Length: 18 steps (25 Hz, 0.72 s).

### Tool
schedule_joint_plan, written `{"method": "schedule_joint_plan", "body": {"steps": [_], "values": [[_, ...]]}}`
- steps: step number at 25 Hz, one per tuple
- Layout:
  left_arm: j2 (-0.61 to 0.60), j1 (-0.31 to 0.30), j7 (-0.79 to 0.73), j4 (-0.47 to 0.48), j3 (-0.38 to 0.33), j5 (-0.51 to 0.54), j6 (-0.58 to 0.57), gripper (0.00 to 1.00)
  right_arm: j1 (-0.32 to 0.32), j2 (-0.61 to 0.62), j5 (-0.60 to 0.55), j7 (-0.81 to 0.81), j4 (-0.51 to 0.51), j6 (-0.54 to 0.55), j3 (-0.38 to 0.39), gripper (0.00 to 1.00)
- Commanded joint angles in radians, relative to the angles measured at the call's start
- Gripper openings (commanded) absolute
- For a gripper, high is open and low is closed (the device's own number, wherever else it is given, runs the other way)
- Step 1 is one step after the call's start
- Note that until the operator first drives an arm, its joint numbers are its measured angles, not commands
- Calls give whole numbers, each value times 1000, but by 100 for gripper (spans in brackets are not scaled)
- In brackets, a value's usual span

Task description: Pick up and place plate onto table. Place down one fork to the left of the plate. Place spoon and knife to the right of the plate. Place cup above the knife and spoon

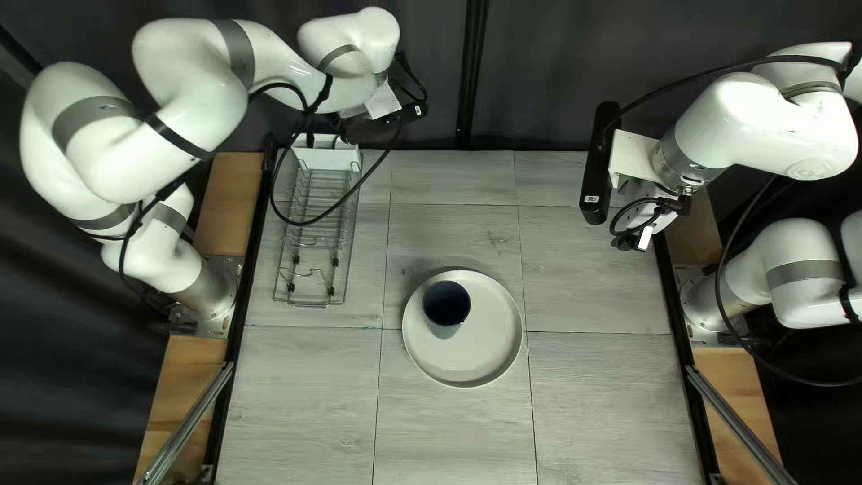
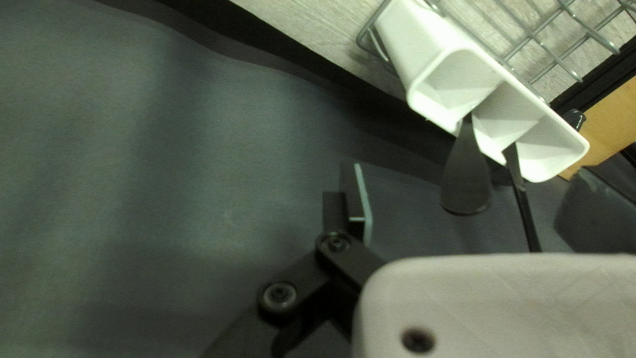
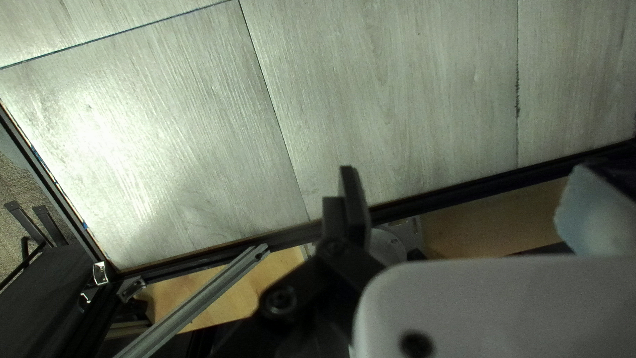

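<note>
Left gripper (image 2: 474, 202) and right gripper (image 3: 467, 205) gape empty. Center frame, the plate (image 1: 488, 346) bears the cup (image 1: 446, 305). Cutlery seems next: the left likely must clasp one handle (image 2: 466, 182) at the upper-left holder (image 1: 327, 158).

A robotics lab is indicated. A white left arm (image 1: 193, 90) and a white right arm (image 1: 750, 126) are mounted on wooden boards (image 1: 226, 208) at the sides of the table (image 1: 449, 436). Black cables (image 1: 826, 384) are slung from the arms, the table is bordered by black rails (image 3: 424, 201), bare metal struts (image 1: 191, 422) are fitted, and the far side is backed by a dark curtain (image 1: 557, 81).
</note>
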Motion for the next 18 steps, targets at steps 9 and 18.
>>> {"method": "schedule_joint_plan", "body": {"steps": [9, 18], "values": [[-136, -78, -130, 18, -15, 89, 129, 0, 0, 0, 0, 0, 0, 0, 0, 100], [-406, -179, -447, 59, -202, 264, 403, 0, 0, 0, 0, 0, 0, 0, 0, 100]]}}
